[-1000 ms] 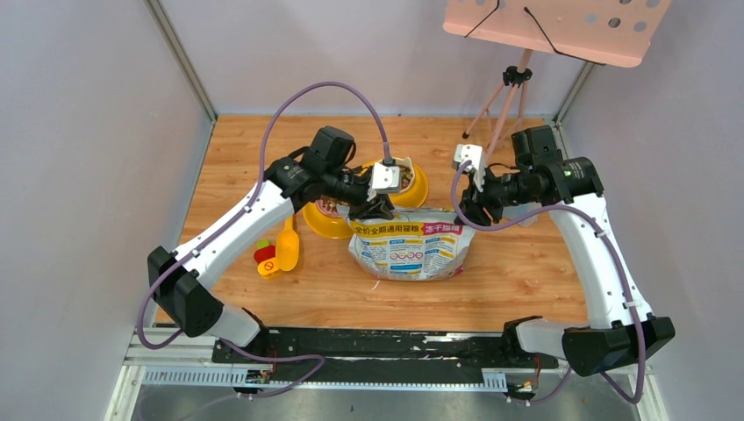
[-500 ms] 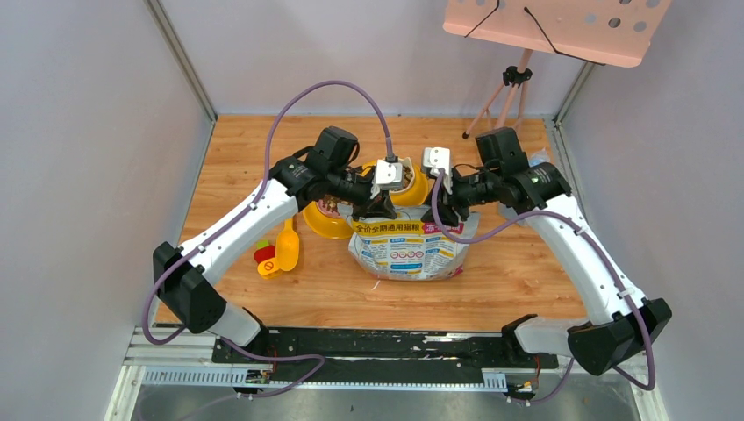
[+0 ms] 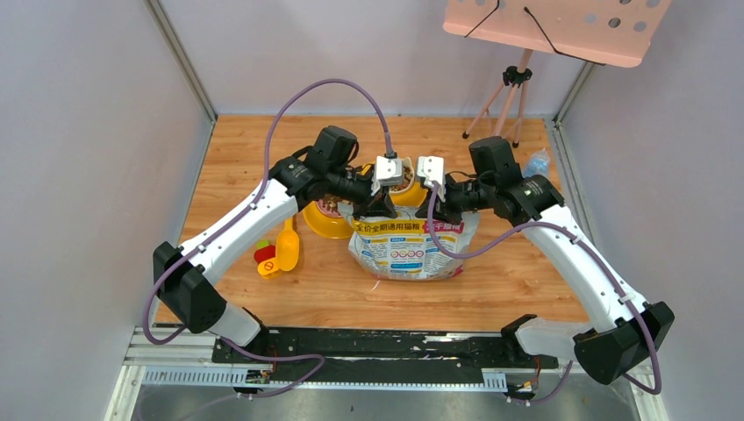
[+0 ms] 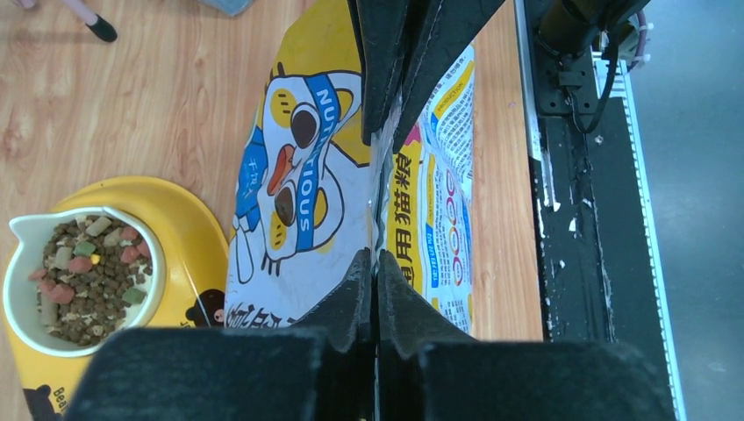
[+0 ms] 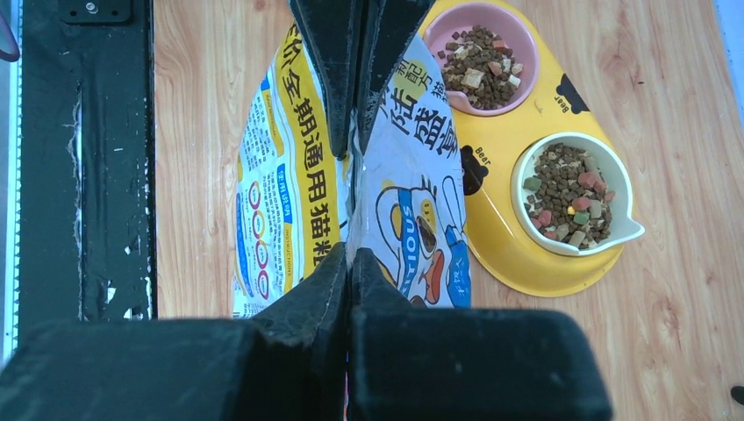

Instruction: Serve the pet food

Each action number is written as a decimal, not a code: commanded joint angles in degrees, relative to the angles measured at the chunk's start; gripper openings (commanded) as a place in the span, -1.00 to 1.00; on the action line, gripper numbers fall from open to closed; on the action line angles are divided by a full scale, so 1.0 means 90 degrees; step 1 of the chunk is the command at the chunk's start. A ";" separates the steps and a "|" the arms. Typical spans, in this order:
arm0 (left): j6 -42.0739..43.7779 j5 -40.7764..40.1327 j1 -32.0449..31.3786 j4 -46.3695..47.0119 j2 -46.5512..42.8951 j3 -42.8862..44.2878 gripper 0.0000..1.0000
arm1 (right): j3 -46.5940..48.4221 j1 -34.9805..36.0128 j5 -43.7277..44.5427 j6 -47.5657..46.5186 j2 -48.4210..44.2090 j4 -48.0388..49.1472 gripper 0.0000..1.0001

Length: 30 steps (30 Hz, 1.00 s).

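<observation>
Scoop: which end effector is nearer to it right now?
Left. The left end effector pinches the top edge of the bag at its left end, toward the scoop; the right end effector pinches it near the middle, farther off.

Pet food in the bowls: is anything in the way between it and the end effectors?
Nothing covers the pet food in the yellow feeder beside the bag. But the left end effector and right end effector are both shut on the bag's top edge, so the bag itself fills them.
</observation>
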 commanded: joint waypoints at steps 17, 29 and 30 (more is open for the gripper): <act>0.1263 -0.0434 0.0186 -0.0664 -0.0456 -0.0092 -0.57 | 0.0156 0.0026 0.0274 0.0090 -0.0370 0.0297 -1.00; 0.1408 -0.0612 0.0507 -0.1104 -0.0597 0.0013 -0.53 | 0.0099 0.0016 0.0354 0.0144 -0.0421 0.0253 -1.00; 0.1499 -0.0647 0.0565 -0.1111 -0.0668 -0.0019 -0.57 | 0.0106 0.0018 0.0362 0.0149 -0.0421 0.0252 -1.00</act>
